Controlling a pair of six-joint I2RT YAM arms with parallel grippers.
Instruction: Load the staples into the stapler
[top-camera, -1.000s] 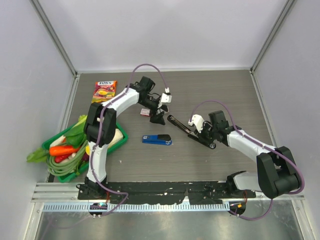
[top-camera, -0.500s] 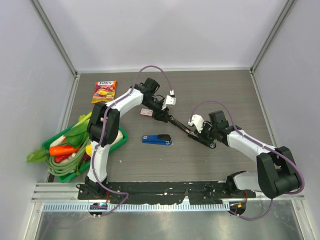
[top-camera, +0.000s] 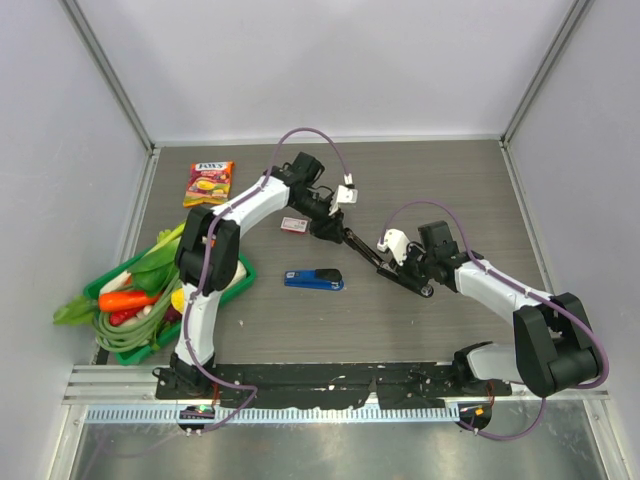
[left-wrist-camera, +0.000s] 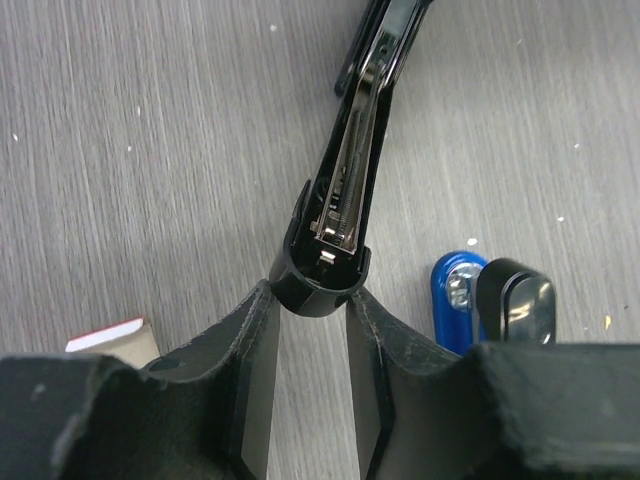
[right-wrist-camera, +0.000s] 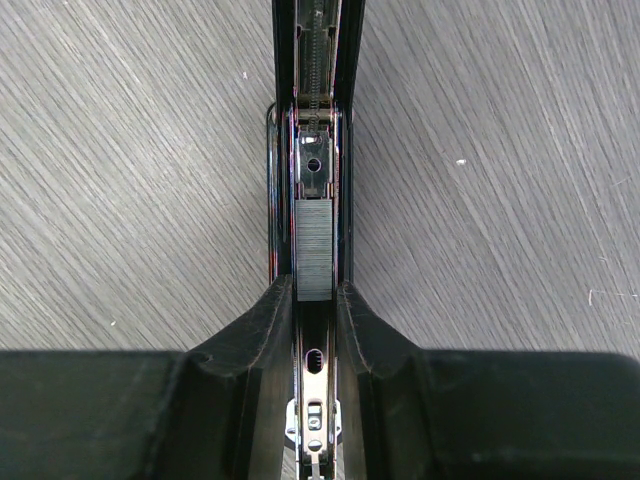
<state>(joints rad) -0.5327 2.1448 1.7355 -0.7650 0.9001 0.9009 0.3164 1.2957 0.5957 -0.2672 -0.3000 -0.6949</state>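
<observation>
At the middle of the grey wood-grain table (top-camera: 450, 190) a black stapler (top-camera: 385, 263) lies swung open in one long line, slanting from upper left to lower right in the overhead view, with an arm at each end. The left gripper (top-camera: 334, 232) is closed on the rounded tip of the stapler's upper-left half. In the left wrist view both fingers (left-wrist-camera: 255, 350) press against that black tip, one on either side, and a spring shows in the trough beyond them. The right gripper (top-camera: 409, 272) is closed narrowly on the other half, its fingers (right-wrist-camera: 262, 320) pinching the outer walls of the magazine channel. The staples (right-wrist-camera: 313, 250), a short silvery-grey strip, sit inside that channel, lying flat between its rails, with the near end of the strip reaching in between the right fingertips. A blue stapler (top-camera: 313, 279) lies closed on the table near the left gripper, on the side towards the arm bases, apart from the black one. A small red-and-white box (top-camera: 292, 224) rests just left of the left gripper. Farther left, a colourful snack packet (top-camera: 209, 183) lies near the back edge, and a green basket (top-camera: 240, 280) of vegetables (top-camera: 125, 300) sits at the table's left side
</observation>
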